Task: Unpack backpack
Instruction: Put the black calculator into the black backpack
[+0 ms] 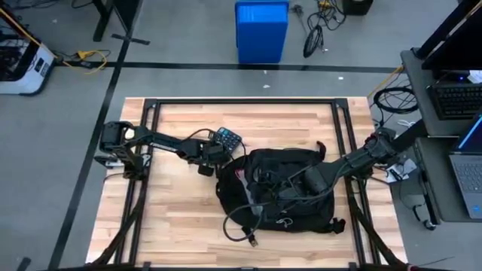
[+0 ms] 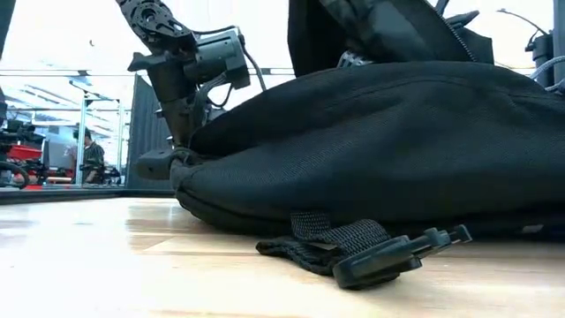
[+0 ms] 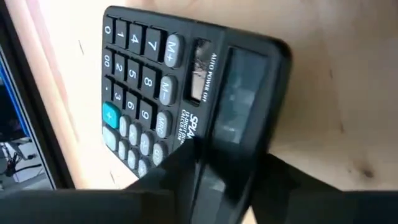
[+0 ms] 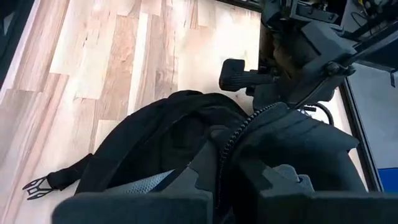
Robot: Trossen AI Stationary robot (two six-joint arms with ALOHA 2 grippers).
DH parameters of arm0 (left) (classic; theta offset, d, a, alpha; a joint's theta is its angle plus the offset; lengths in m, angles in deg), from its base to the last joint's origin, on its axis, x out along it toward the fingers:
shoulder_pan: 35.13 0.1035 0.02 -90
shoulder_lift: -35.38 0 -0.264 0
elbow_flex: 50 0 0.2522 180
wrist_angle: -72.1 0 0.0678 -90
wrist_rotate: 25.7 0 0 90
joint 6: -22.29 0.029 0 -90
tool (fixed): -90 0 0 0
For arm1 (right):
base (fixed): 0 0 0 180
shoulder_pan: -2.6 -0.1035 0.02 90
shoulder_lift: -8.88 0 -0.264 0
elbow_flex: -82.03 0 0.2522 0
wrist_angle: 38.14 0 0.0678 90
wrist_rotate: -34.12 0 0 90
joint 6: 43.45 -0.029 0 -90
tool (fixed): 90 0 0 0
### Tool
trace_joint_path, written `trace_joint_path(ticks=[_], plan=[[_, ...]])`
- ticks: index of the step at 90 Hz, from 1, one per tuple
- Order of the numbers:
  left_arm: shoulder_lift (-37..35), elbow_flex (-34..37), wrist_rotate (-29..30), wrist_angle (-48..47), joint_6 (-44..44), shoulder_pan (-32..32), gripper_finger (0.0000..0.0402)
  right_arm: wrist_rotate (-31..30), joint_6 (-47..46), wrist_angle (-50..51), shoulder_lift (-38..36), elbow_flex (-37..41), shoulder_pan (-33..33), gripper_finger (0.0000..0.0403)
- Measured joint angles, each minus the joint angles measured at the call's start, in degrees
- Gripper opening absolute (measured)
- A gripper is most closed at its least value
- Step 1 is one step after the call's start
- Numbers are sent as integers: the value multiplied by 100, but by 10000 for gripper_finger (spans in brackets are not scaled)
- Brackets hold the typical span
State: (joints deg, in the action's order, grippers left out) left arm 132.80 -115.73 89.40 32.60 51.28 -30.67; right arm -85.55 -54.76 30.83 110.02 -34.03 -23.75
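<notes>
A large black backpack (image 1: 282, 192) lies flat near the middle of the wooden worktop (image 1: 173, 226), toward its right half, with a strap and buckle (image 2: 388, 252) trailing onto the wood at its near edge. The left claw (image 1: 213, 153) sits just beside the pack's upper-left corner, clenched on a black calculator (image 3: 186, 93); in the left wrist view its dark fingers (image 3: 205, 180) close over the display end of the calculator, which lies tilted against the pale wood. The right arm reaches in from the right side, its right claw (image 1: 301, 181) over the top of the backpack; in the right wrist view the fingers (image 4: 205, 165) pinch a fold of black fabric along the zipper (image 4: 239, 134), lifting it. A blue bin (image 1: 261, 30) stands on the floor beyond the worktop's far edge.
</notes>
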Motion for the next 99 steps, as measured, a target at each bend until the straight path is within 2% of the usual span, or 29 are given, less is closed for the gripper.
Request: trace_joint_path(ticks=[13, 21, 49, 73, 99], plan=[[-16, -18, 409, 36, -130, -10, 35, 0, 0, -16, 0, 0, 0, 4], [-21, -21, 559, 30, -216, -24, 21, 0, 0, -22, 0, 0, 0, 4], [-82, -10, 920, -223, -357, -424, 26, 0, 0, -25, 0, 0, 13, 4], [-427, -359, 1113, -1282, -994, -972, 22, 0, 4, -21, -1, 0, 47, 4], [-1147, -619, 1248, -2115, -1605, -1605, 21, -1, 39, -14, -4, 2, 52, 4]])
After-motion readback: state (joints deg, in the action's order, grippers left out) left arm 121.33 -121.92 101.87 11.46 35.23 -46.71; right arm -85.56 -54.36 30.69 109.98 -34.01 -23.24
